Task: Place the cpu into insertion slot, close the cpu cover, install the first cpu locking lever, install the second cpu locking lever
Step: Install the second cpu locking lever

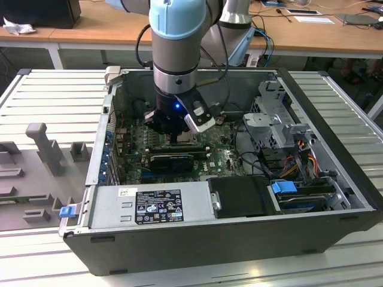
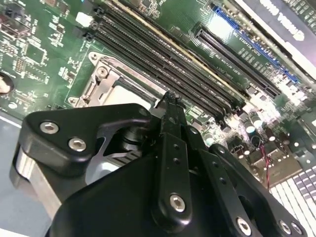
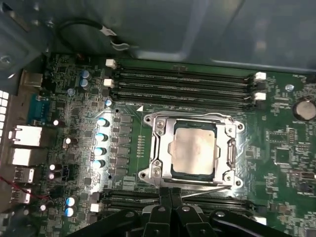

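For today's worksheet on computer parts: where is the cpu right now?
In the first wrist view the cpu sits in the insertion slot, framed by the cpu cover, between rows of long black memory slots.

cpu [image 3: 194,149] in insertion slot [image 3: 160,163] | cpu cover [image 3: 230,148] over it

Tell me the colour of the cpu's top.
Pale silvery-grey cpu, best in the first wrist view.

Matt silvery metal cpu [image 3: 193,149], shiny metal cpu cover [image 3: 193,150], glossy black plastic end effector [image 3: 171,193].
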`<state>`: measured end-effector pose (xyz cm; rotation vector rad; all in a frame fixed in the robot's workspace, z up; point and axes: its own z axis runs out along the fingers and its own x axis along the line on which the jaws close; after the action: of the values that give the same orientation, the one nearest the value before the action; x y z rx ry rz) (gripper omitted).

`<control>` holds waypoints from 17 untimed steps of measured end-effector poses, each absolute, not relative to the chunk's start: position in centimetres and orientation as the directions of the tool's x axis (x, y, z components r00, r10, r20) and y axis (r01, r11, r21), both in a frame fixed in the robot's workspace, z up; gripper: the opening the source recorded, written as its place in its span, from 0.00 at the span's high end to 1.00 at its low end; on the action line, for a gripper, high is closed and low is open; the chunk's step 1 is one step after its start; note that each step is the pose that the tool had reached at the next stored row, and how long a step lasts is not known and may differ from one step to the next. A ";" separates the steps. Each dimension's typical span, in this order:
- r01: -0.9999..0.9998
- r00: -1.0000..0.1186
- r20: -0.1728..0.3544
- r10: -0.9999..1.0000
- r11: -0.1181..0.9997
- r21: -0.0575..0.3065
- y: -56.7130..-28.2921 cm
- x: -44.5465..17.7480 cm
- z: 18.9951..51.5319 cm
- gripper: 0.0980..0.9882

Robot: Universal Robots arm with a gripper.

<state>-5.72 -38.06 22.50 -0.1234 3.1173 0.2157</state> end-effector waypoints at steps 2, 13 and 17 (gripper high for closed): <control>-0.082 -0.997 -0.020 -0.080 0.987 0.139 -38.1 -5.8 21.9 0.99; -0.086 -0.996 -0.031 -0.080 0.961 0.263 -40.0 -7.0 21.0 0.99; -0.086 -0.996 -0.032 -0.080 0.956 0.280 -40.6 -7.5 21.0 0.99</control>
<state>-7.48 -40.63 21.01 -0.1307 3.0870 0.4430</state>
